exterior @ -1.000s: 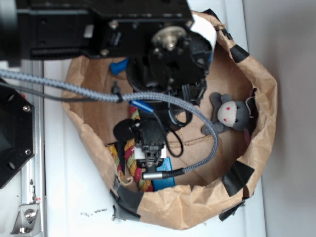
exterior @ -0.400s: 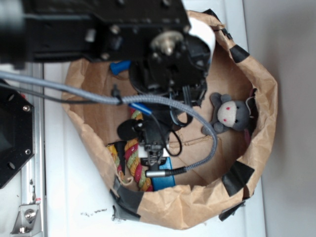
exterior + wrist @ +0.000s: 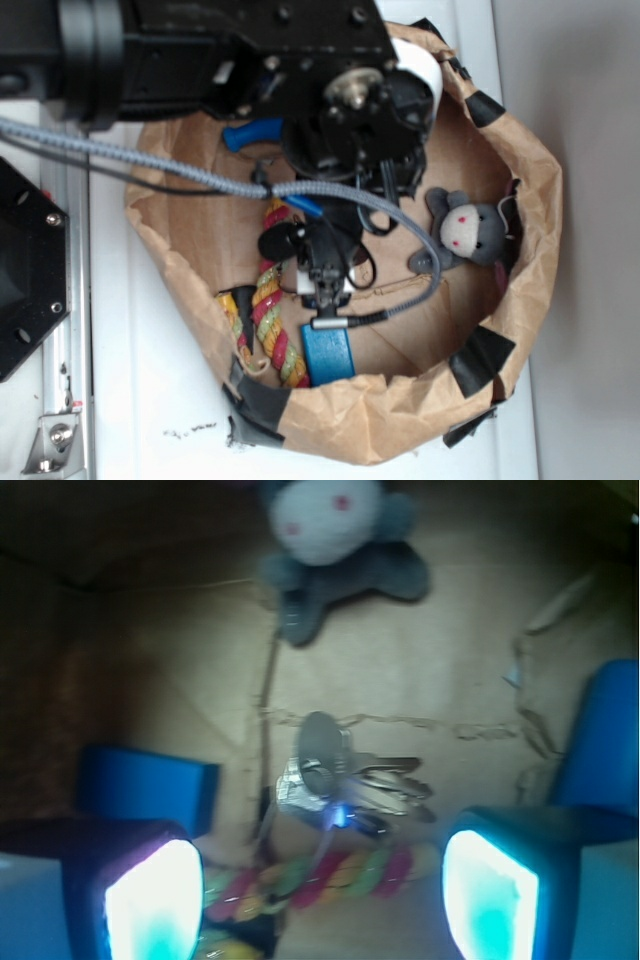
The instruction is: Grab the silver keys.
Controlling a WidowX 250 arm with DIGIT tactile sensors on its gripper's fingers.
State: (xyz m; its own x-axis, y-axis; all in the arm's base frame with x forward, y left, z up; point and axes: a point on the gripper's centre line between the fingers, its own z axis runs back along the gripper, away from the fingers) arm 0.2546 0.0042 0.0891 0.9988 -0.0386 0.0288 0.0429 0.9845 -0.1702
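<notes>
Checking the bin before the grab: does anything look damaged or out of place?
The paper bag is crumpled and patched with black tape. Inside, the silver keys lie flat, partly touching the rope; nothing looks spilled.

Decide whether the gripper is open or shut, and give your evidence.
Open. In the wrist view the gripper's two fingers stand wide apart, with the silver keys lying untouched on cardboard between them.

Black WidowX arm (image 3: 250, 60) reaches down from above, blue-padded gripper (image 3: 320, 890) pointing downward, jaws spread wide apart, nothing between them.
</notes>
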